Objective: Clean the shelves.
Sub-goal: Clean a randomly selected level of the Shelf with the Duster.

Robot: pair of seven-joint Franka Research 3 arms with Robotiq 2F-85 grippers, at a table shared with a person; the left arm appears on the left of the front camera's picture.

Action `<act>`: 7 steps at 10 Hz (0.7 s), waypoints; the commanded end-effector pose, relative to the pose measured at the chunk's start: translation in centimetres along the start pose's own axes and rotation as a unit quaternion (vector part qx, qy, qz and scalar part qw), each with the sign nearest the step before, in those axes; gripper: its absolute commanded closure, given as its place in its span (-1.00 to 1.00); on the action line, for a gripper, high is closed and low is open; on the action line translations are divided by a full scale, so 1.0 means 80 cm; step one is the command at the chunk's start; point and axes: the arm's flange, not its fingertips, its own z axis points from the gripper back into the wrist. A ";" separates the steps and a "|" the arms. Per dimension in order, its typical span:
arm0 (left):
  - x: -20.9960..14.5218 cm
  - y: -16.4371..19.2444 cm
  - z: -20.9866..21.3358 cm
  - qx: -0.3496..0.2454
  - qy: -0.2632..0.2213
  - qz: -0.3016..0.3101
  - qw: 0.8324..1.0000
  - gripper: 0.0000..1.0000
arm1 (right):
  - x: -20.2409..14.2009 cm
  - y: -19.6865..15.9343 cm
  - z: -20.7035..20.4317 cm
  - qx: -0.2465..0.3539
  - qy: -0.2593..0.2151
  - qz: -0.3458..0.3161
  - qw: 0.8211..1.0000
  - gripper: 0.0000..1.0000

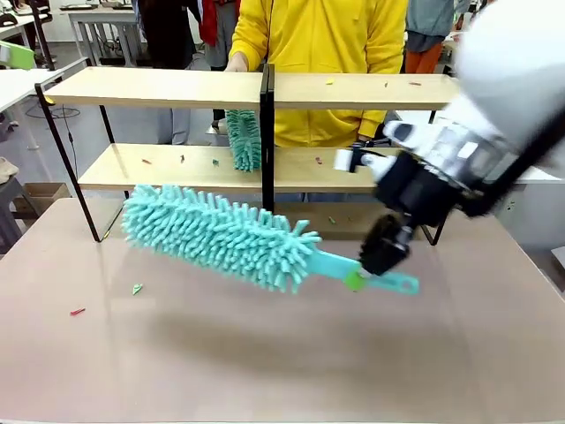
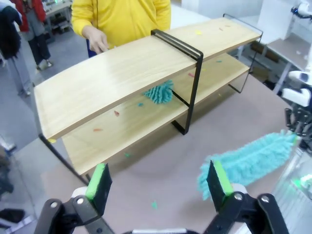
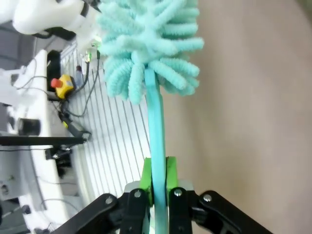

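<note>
- The right gripper (image 1: 356, 279) is clamped on the flat handle of the teal microfibre duster (image 1: 221, 234), its fluffy head out over the tabletop (image 1: 265, 371).
- The left gripper (image 2: 158, 178) hangs with jaws apart, empty.
- The shelves (image 1: 168, 87) stand at the table's far side, beyond the duster; small scraps (image 1: 328, 82) dot both boards (a second teal duster (image 1: 244, 139) sits on the lower one).
- Best, I judge: lay the head flat on a board and sweep toward an open end, clear of the central upright (image 1: 267, 132).
</note>
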 end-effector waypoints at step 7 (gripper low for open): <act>0.000 -0.001 0.000 0.007 0.001 0.003 1.000 -1.00 | -0.086 0.095 0.188 -0.125 -0.235 0.030 0.963 1.00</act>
